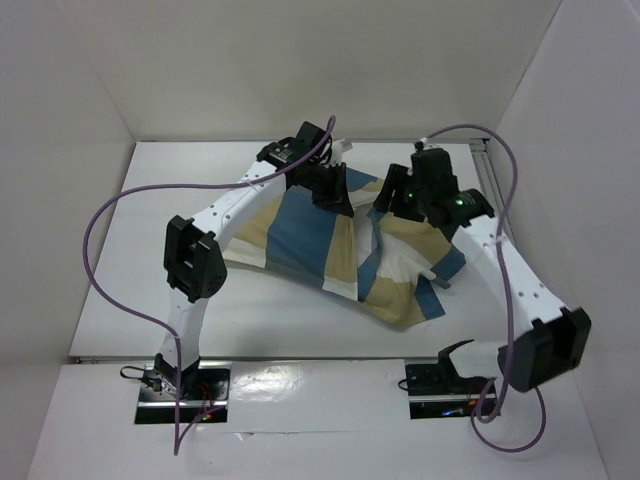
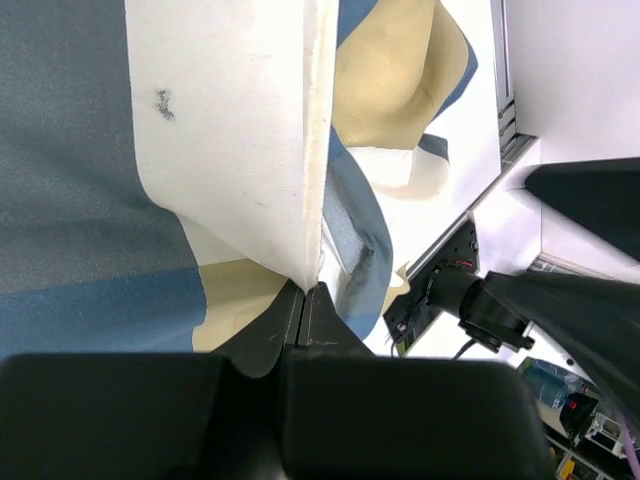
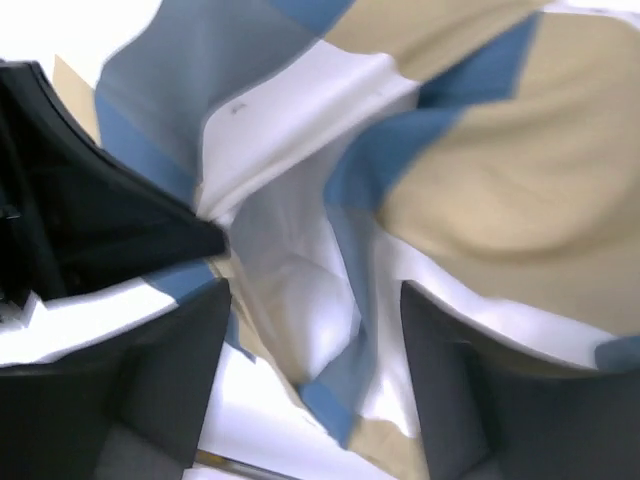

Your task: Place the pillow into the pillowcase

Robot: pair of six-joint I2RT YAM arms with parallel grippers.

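Note:
The pillowcase (image 1: 300, 230), in blue, tan and cream blocks, lies rumpled and puffed up on the middle of the white table. My left gripper (image 1: 335, 190) is shut on its cream hem (image 2: 240, 150), with the fingertips (image 2: 305, 292) pressed together on the cloth. My right gripper (image 1: 392, 205) hovers just right of it, over the mouth of the pillowcase (image 3: 480, 180). This gripper (image 3: 315, 340) is open, with a loose blue and white fold hanging between its fingers (image 3: 170, 370) and touching neither. A soft white bulge (image 3: 300, 290) inside the mouth looks like the pillow; the picture is blurred.
White walls close off the table at the back and on both sides. A metal rail (image 1: 485, 150) runs along the far right edge. Purple cables (image 1: 110, 215) loop off both arms. The right arm's dark link (image 2: 580, 320) is near the left gripper.

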